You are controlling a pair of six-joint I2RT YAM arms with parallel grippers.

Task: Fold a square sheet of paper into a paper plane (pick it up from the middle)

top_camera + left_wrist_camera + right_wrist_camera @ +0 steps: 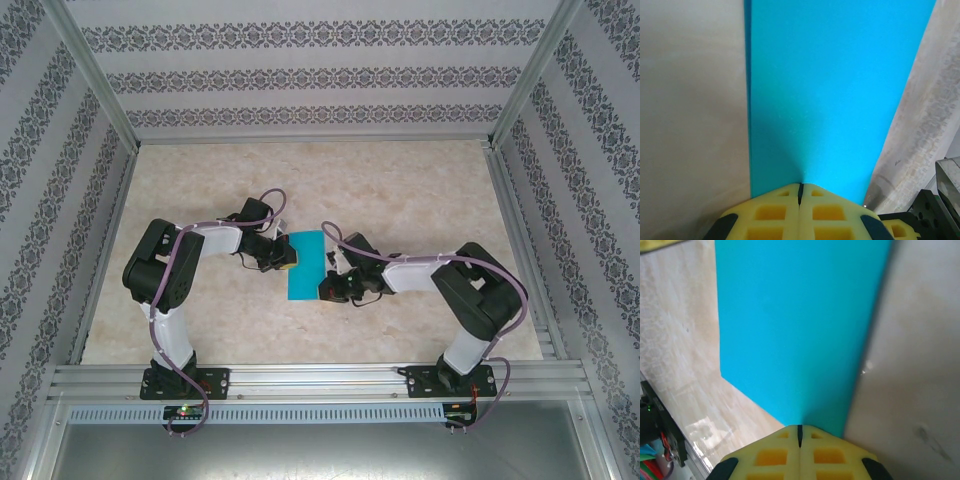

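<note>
**A:** Where is the square sheet of paper (306, 265)?

**B:** It lies flat in the middle of the tabletop (420, 190), showing as a narrow teal rectangle with its long sides running away from the arm bases.

**A:** What's crowding it?

**B:** Both arms. The left gripper (285, 258) is at its left edge and the right gripper (332, 285) is at its lower right corner. Purple cables (262, 200) loop over each arm.

**A:** And the jaws?

**B:** Closed on both sides. In the left wrist view the yellow fingertips (785, 197) meet along a thin seam, with the paper's near edge right at their tip. The right wrist view shows the same. I can't tell whether either one pinches the sheet or only presses on it.

**A:** What else is around?

**B:** Patterned walls (300, 80) stand on three sides, and a metal rail (320, 380) carries the arm bases.
</note>
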